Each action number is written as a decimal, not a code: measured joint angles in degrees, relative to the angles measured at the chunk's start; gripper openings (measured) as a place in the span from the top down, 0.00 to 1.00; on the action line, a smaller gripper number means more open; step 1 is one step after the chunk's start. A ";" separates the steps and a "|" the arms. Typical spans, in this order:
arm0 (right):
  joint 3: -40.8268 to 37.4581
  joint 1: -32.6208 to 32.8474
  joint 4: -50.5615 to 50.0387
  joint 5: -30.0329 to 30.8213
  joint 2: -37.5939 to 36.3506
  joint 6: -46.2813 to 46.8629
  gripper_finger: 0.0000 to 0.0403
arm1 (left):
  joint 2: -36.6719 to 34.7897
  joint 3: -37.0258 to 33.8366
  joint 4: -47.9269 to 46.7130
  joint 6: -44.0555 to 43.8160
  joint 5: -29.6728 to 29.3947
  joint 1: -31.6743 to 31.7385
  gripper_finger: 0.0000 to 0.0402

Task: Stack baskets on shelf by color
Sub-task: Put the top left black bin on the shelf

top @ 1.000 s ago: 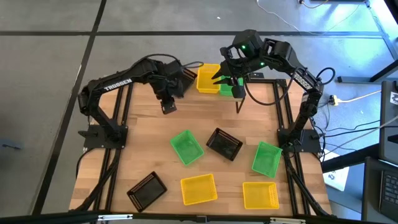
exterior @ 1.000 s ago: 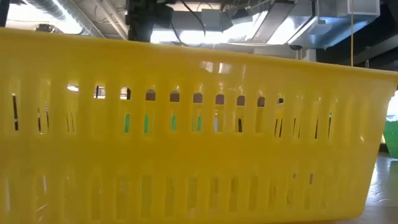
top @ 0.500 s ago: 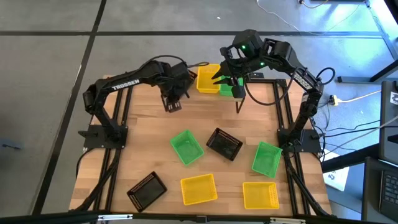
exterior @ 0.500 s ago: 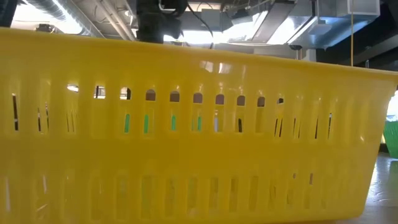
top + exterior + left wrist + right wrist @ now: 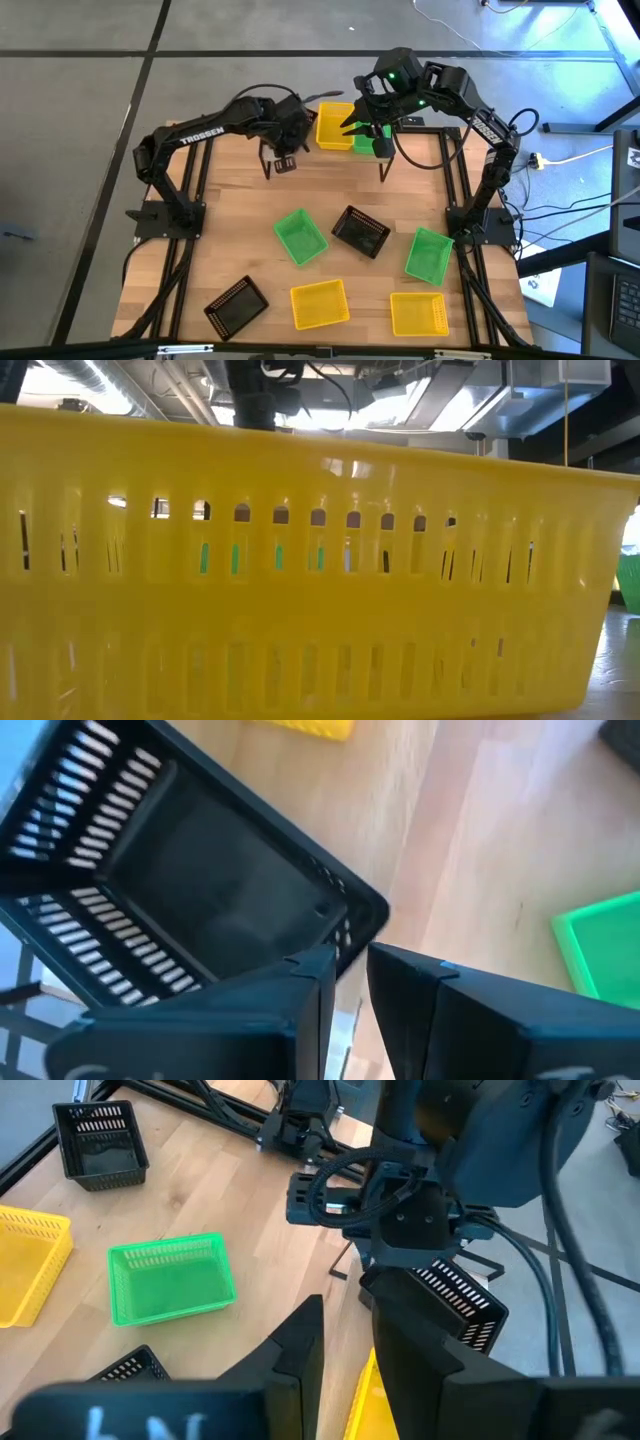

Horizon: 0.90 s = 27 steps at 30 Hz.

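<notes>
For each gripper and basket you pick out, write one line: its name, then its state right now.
left gripper, shut on the held black basket's rim
held black basket, off the table, tilted
far yellow basket, upright on the shelf
middle green basket, upright, loose on the table
right gripper, above the shelf

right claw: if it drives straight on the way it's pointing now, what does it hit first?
Most likely the black basket and the left claw gripping it. Both sit dead ahead of the right claw in its wrist view. The gap between them is hard to judge.
</notes>
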 joint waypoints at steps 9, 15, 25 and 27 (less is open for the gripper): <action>0.00 0.00 -0.02 0.00 0.00 0.00 0.78 | -1.67 0.81 -1.57 0.61 0.90 -0.24 0.86; 0.00 0.00 -0.02 0.00 0.00 0.00 0.78 | -3.26 1.08 -5.88 3.49 10.11 -1.00 0.86; 0.00 0.00 -0.02 0.02 0.00 0.00 0.78 | -2.34 -5.71 -0.13 8.20 6.00 -0.79 0.86; 0.00 0.00 -0.02 0.02 0.00 0.00 0.78 | -2.29 -6.46 1.23 9.52 3.15 -0.79 0.86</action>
